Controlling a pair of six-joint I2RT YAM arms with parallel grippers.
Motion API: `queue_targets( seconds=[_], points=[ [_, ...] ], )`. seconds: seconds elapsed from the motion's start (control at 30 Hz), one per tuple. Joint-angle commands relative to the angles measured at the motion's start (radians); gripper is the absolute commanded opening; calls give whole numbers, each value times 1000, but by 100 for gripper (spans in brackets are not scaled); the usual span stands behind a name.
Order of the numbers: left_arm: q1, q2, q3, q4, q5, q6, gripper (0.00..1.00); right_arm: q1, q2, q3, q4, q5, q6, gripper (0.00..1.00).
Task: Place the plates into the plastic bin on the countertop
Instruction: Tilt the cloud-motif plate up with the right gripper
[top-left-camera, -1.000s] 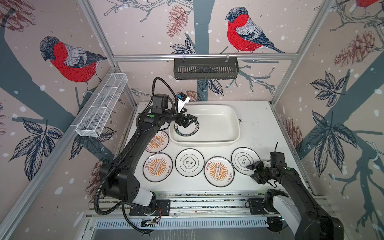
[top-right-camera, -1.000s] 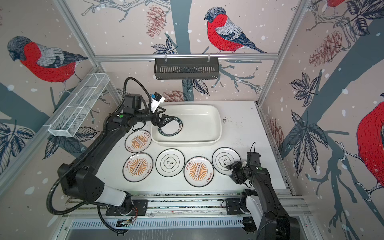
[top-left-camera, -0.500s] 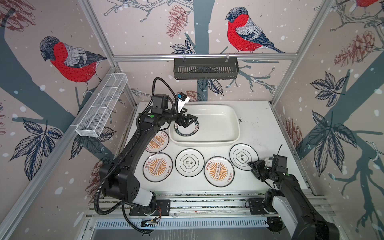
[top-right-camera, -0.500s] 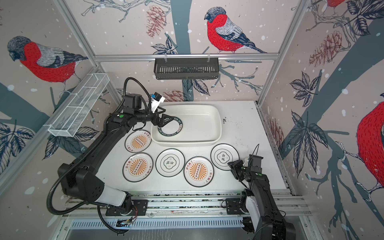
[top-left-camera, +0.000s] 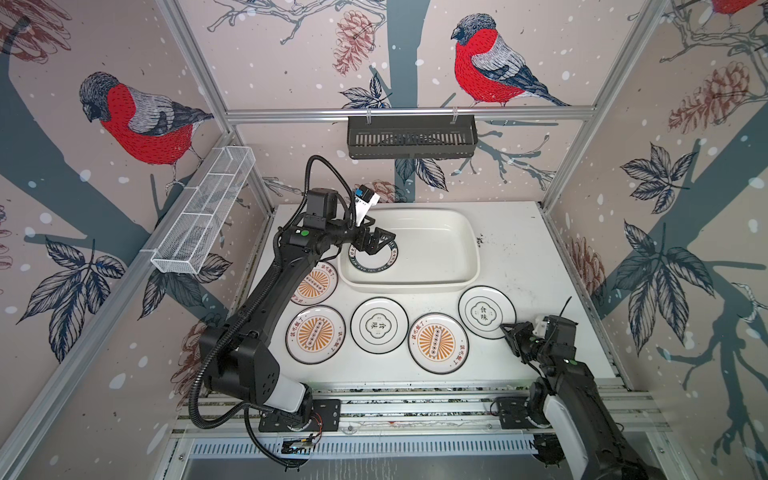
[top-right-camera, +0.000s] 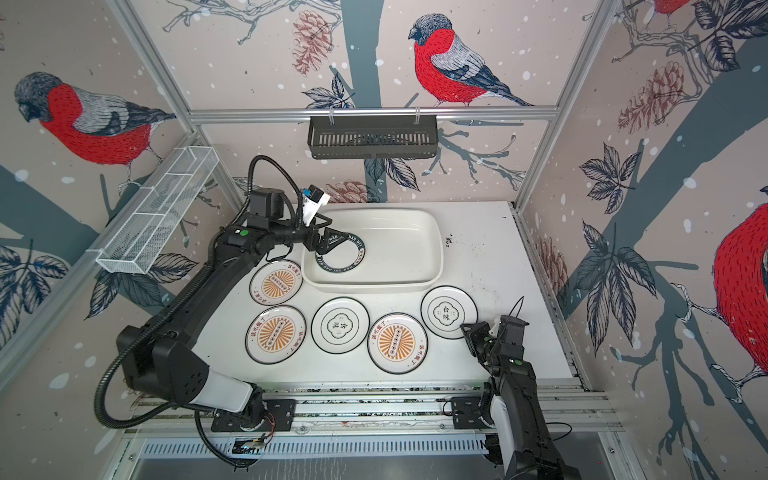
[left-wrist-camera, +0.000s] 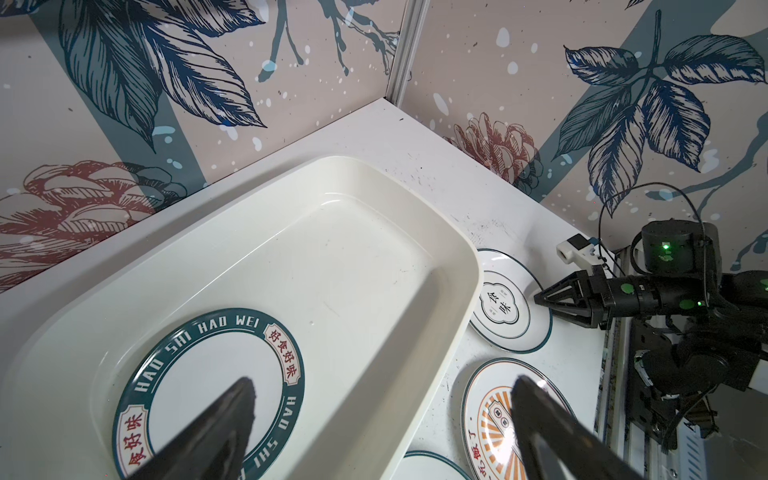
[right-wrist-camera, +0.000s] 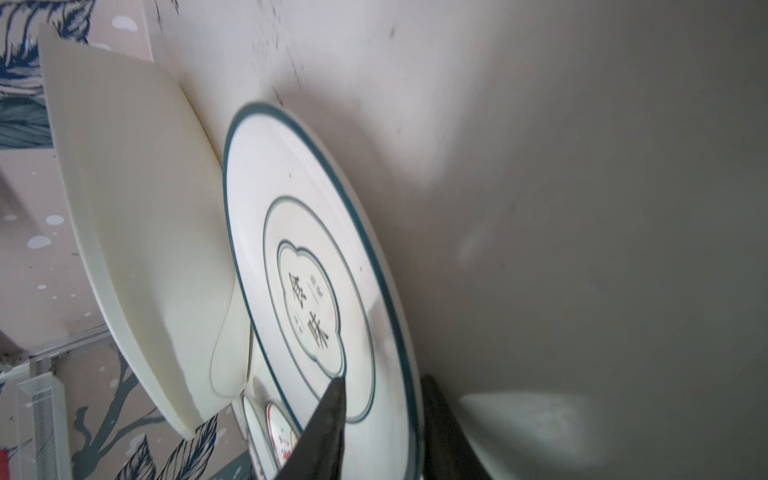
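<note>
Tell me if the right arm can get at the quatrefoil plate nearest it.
Probably yes: the right pincer straddles the rim of that plate, with nothing between them.

Light: bright, even, probably overhead.
Shadows: soft, on countertop (top-left-camera: 519, 249).
Glare: faint sheen on plastic bin (left-wrist-camera: 353, 257).
Blur: right wrist view smeared; both top views' edges bowed.

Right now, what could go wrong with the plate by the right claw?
The right gripper has only the rim of the quatrefoil plate between its jaws, so it might slip. It lies close to the plastic bin and could bump its wall. The open left gripper hangs over the bin; the two might collide.
</note>
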Motion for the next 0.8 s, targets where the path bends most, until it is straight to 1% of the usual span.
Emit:
queue_targets(
  seconds=[0.0,0.07,0.23,0.53,0.63,0.77],
  points=[
    [-1,0,-3,38,17,4,95,-5,-45,-40,-220,75,32,32],
    [-1,1,-6,38,18,3,95,-8,-61,-49,-217,73,40,32],
    [-2,-1,-5,40,21,1,95,-9,-46,-62,-192,60,43,32],
    [-3,-3,-10,46,21,-5,95,-12,111,-20,-146,60,-32,32],
    [-2,-4,-9,47,19,-5,95,-12,133,-17,-127,58,-46,32],
    [-2,-3,-8,47,20,-5,95,-19,148,-20,-109,57,-59,29]
  ],
)
